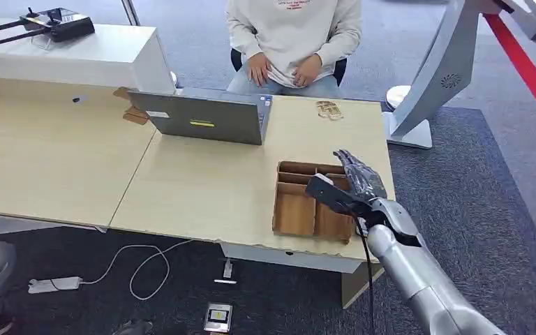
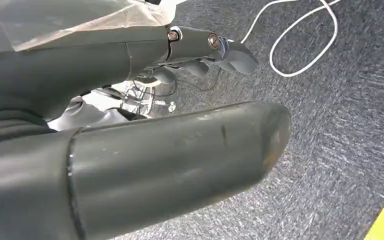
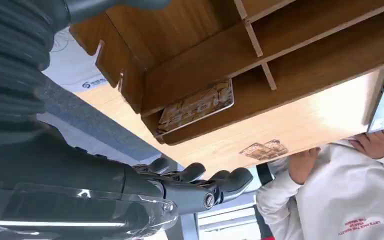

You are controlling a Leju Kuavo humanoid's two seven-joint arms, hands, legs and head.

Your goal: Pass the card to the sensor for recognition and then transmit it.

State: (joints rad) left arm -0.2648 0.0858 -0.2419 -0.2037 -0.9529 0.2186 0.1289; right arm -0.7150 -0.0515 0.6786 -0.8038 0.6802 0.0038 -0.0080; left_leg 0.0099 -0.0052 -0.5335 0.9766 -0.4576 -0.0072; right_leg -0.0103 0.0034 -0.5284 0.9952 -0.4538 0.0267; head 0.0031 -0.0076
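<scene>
Right robot hand (image 1: pixel 352 185) hovers empty, fingers spread, over the wooden tray (image 1: pixel 294 209). Just beneath it I see the card (image 3: pixel 196 106) lying flat in an end compartment. It looks thin, stiff and light; I'd pinch a raised edge.

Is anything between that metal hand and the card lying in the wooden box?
Nothing visible. The right hand hovers over the wooden tray, and the card lies uncovered in a corner compartment.
</scene>
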